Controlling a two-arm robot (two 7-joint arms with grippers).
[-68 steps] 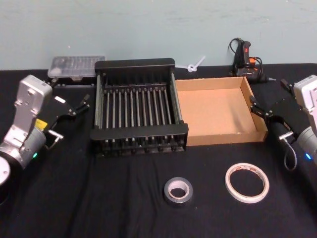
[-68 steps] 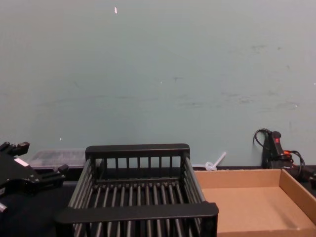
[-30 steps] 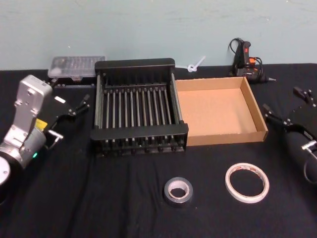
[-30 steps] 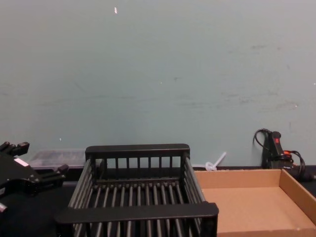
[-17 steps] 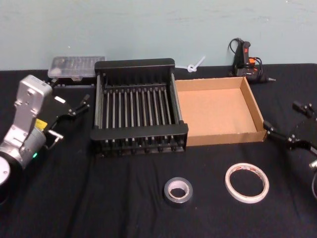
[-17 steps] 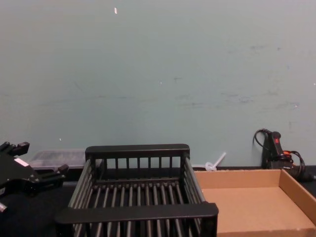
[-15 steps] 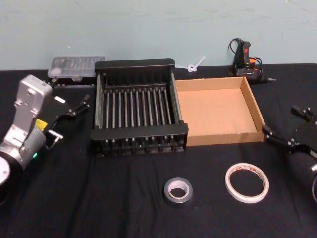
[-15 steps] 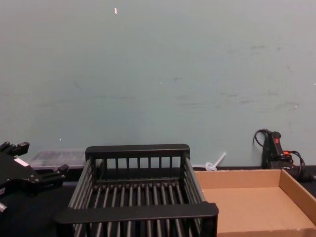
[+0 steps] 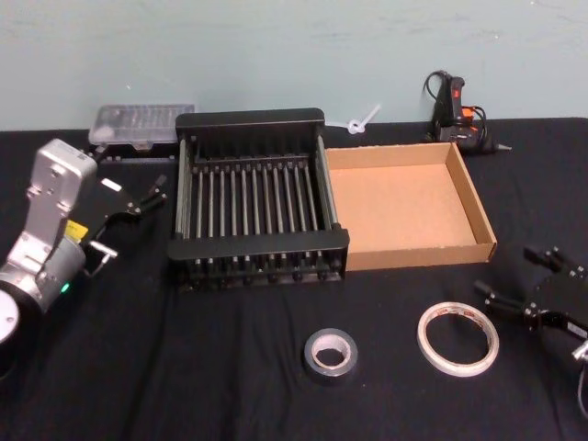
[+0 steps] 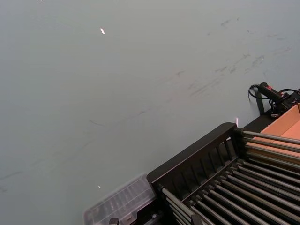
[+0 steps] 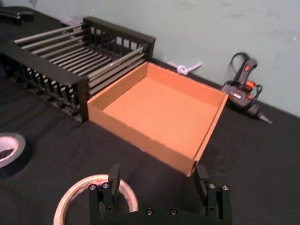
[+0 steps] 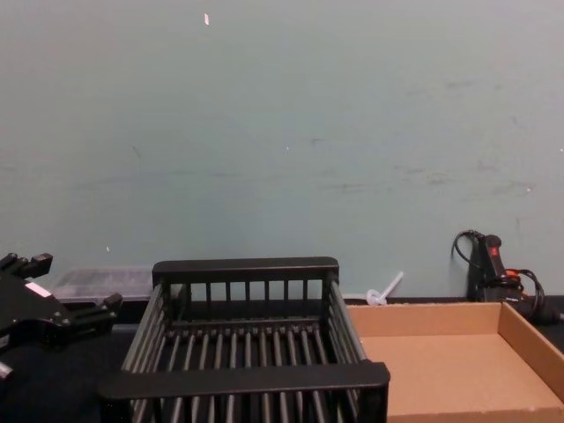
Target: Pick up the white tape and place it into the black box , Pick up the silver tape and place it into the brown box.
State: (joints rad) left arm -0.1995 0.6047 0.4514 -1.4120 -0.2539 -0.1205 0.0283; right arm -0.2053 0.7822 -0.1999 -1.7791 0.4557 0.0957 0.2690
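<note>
The white tape (image 9: 458, 339) lies flat on the black cloth at the front right, and its far edge (image 11: 70, 192) sits just below my right gripper's fingers. The silver tape (image 9: 330, 354) (image 11: 9, 150) lies flat to its left. The black box (image 9: 250, 118) (image 12: 245, 269) (image 11: 47, 58) stands in the middle, with the brown box (image 9: 418, 253) (image 11: 136, 133) (image 12: 423, 317) touching its right side. My right gripper (image 9: 505, 271) (image 11: 158, 176) hangs open just right of the white tape, in front of the brown box. My left gripper (image 9: 129, 175) (image 12: 53, 308) is open, parked left of the black box.
A clear plastic case (image 9: 142, 124) (image 10: 119, 204) lies behind the black box at the left. A glue gun (image 9: 455, 110) (image 11: 243, 91) (image 12: 489, 264) with its cord and a white zip tie (image 9: 361, 120) lie at the back right, near the green wall.
My right gripper has moved from beside the brown box's right wall toward the table's front, ending close to the white tape. The left arm and both tapes have not moved.
</note>
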